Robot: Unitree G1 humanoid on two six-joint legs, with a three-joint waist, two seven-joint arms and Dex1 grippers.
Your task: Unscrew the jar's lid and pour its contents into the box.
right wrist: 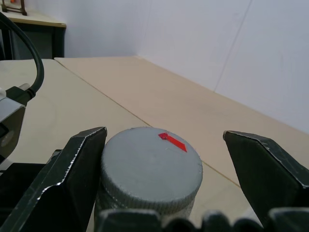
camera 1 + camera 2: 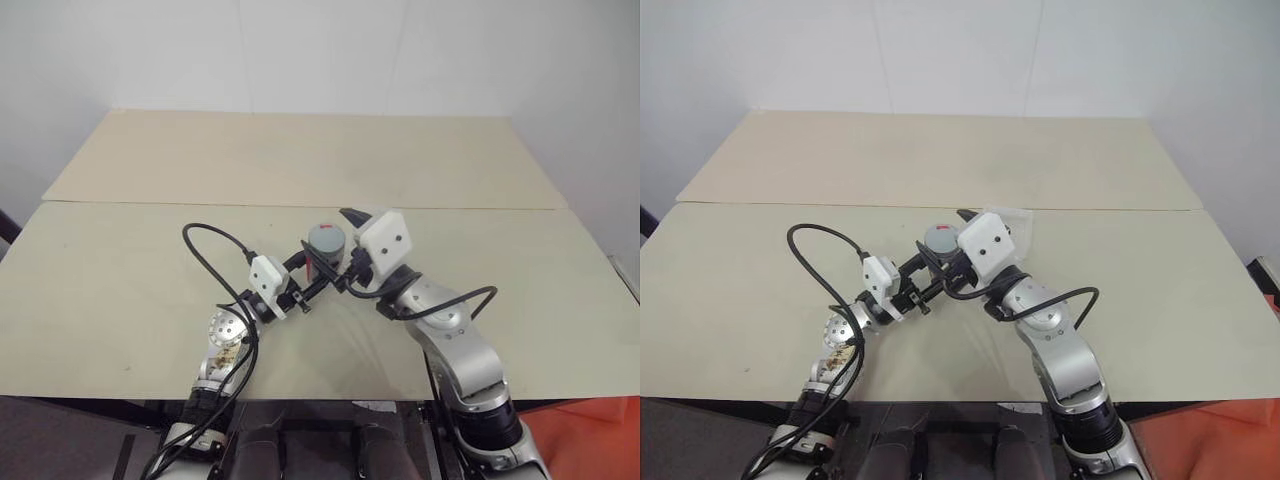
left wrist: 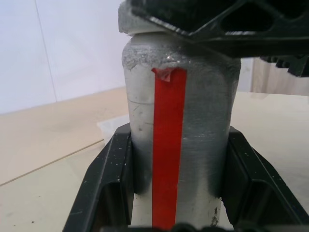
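Observation:
The silver-grey jar (image 3: 193, 111), with a red strip down its side, stands upright just above the table's near half. My left gripper (image 3: 178, 198) is shut on its body, one finger on each side. The grey lid (image 1: 145, 169) with its small red mark (image 1: 172, 142) sits on top of the jar (image 2: 327, 246). My right gripper (image 1: 164, 137) is open and straddles the lid from the right: one finger (image 1: 77, 169) is close against the rim, the other stands well apart. The transparent box (image 2: 1022, 226) lies on the table just past the right gripper, partly hidden by it.
Two beige tabletops (image 2: 120, 270) meet at a seam (image 2: 150, 203) running across behind the jar. A black cable (image 2: 212, 238) loops up from the left arm. A white wall (image 2: 320, 50) stands behind the far table.

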